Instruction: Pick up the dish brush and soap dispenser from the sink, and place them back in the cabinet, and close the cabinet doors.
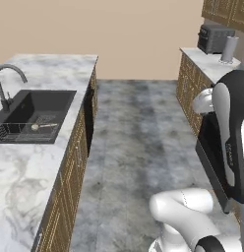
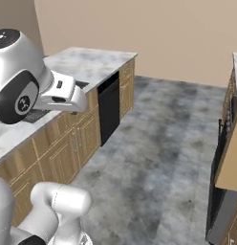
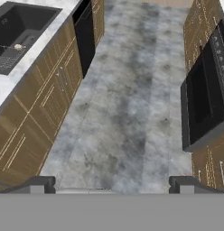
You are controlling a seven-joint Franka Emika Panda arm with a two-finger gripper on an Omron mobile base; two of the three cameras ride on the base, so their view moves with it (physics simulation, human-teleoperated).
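The pincer [image 3: 112, 182] stands fully released and grips nothing; in the hand view its two dark tips rise wide apart above the grey mottled floor [image 3: 127, 103], well away from the work. To one side of that view runs the marble-topped bench [image 1: 40, 162] with its wooden cupboard fronts and a black dishwasher panel [image 2: 109, 107]. Set into the bench is the sink [image 1: 43, 106], a black rectangular basin with a dark gooseneck faucet [image 1: 6, 81] at its edge. The dish brush [image 1: 41, 126] lies flat on the floor of the basin, just beyond the wire rack: a small round cream head with a thin pale handle pointing away from it. It is judged light and rigid, the slim handle liable to roll or slip; the sounder hold appears to be across the handle close to the head, from above. The soap dispenser cannot be made out in these pictures. A black oven [image 3: 202, 103] stands opposite the bench.
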